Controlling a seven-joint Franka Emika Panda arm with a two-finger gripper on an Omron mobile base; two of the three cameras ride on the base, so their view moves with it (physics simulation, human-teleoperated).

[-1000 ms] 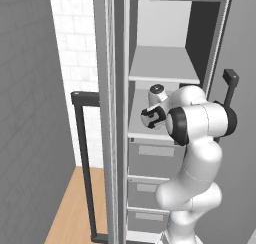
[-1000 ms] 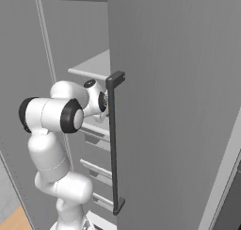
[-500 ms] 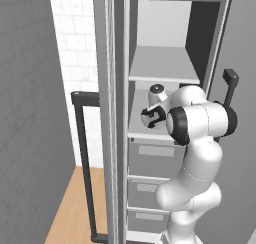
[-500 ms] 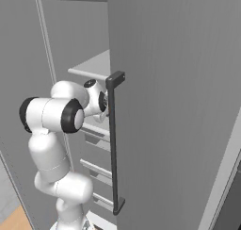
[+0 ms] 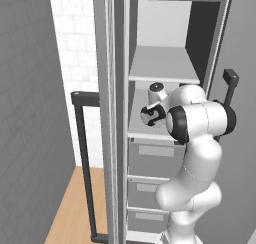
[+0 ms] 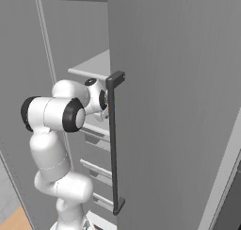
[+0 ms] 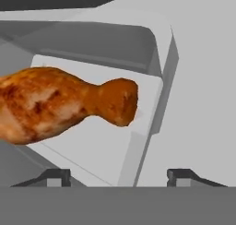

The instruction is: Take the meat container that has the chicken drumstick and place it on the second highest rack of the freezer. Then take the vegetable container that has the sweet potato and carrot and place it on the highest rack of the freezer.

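Hand view: chicken drumstick (image 7: 60, 104) cropped left

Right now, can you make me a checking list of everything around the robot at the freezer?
Surface: lower shelf of the freezer, pale grey, with the highest rack bare above it.
Job's things: chicken drumstick lying in its white meat container, which rests on a grey shelf in the hand view.
Clutter: nothing seen.
End effector: end effector reaching in at the lower shelf, fingertips spread either side of the container's near corner, not clamped on it.
Cables: nothing seen.
Surroundings: open freezer doors with dark bar handles, grey drawers below, white tiled wall, wooden floor.
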